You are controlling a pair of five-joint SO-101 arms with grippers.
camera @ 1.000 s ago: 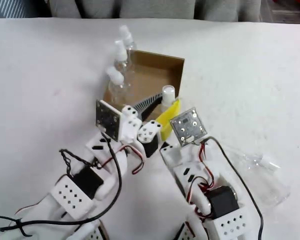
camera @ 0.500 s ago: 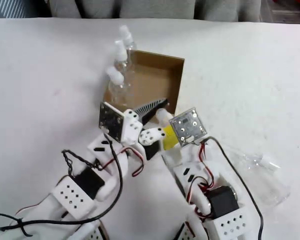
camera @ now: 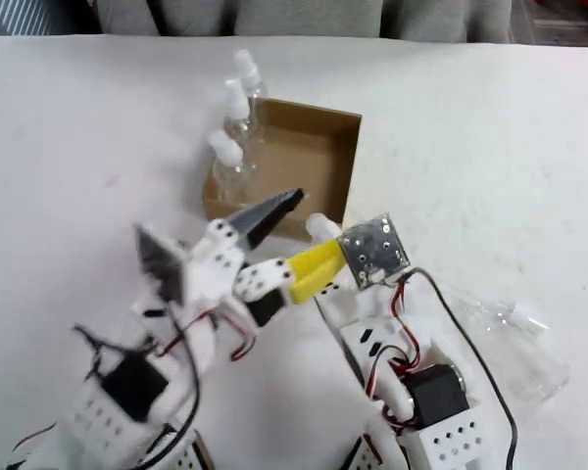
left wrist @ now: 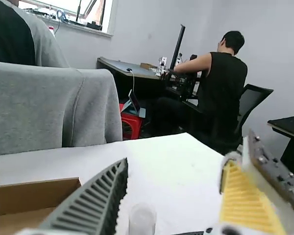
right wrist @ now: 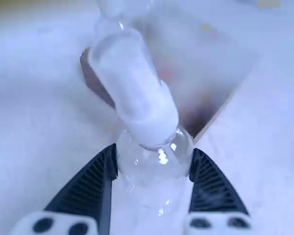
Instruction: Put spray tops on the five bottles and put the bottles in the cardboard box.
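Observation:
My right gripper [right wrist: 152,156] is shut on a clear bottle [right wrist: 152,171] that carries a white spray top [right wrist: 134,93]. In the high view that spray top [camera: 318,227] sticks out toward the near edge of the cardboard box [camera: 304,157]. My left gripper [camera: 319,223] stands open, its black finger [camera: 269,211] and yellow finger [camera: 314,266] on either side of the top without touching it. The same cap [left wrist: 142,218] sits low between the fingers in the left wrist view. Three capped bottles [camera: 227,157] stand along the box's left side. Another clear bottle [camera: 510,348] lies on the table at the right.
The white table [camera: 470,147] has free room to the left and right of the box. Both arm bases and their cables [camera: 412,392] crowd the near edge. A grey-covered chair back [left wrist: 49,107] stands beyond the table's far edge.
My left arm has swung back and to the left, and its fingers have spread wide off the spray top. The held bottle's top has shifted from over the box toward its near edge.

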